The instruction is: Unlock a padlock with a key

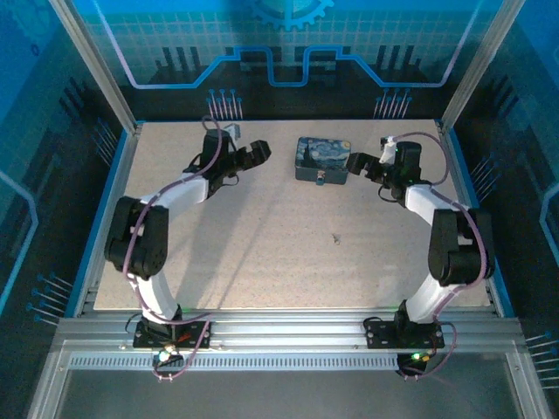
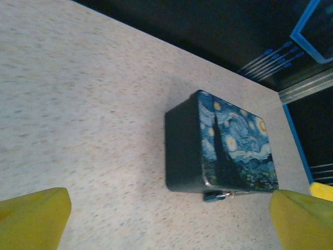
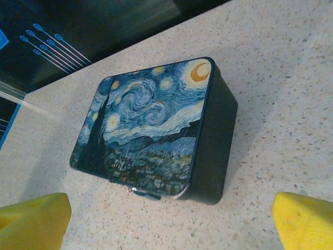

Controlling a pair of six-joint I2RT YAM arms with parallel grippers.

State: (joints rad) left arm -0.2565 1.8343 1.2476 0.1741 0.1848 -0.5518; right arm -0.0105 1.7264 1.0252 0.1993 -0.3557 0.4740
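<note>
The padlock point(image 1: 320, 182) is a tiny dark lock with a silvery part, hanging at the near side of the night-sky box point(image 1: 322, 159). It shows under the box's edge in the left wrist view point(image 2: 217, 196) and in the right wrist view point(image 3: 143, 194). The key point(image 1: 337, 237) is a dark speck lying alone on the table, nearer the arms than the box. My left gripper point(image 1: 260, 154) is open to the left of the box, with nothing between its yellow fingertips point(image 2: 31, 219). My right gripper point(image 1: 356, 163) is open just right of the box, holding nothing.
The box point(image 2: 218, 146) point(image 3: 156, 125) lies flat at the back centre of the speckled table point(image 1: 262, 244). Blue rails and dark, blue-patterned walls border the table on the left, right and back.
</note>
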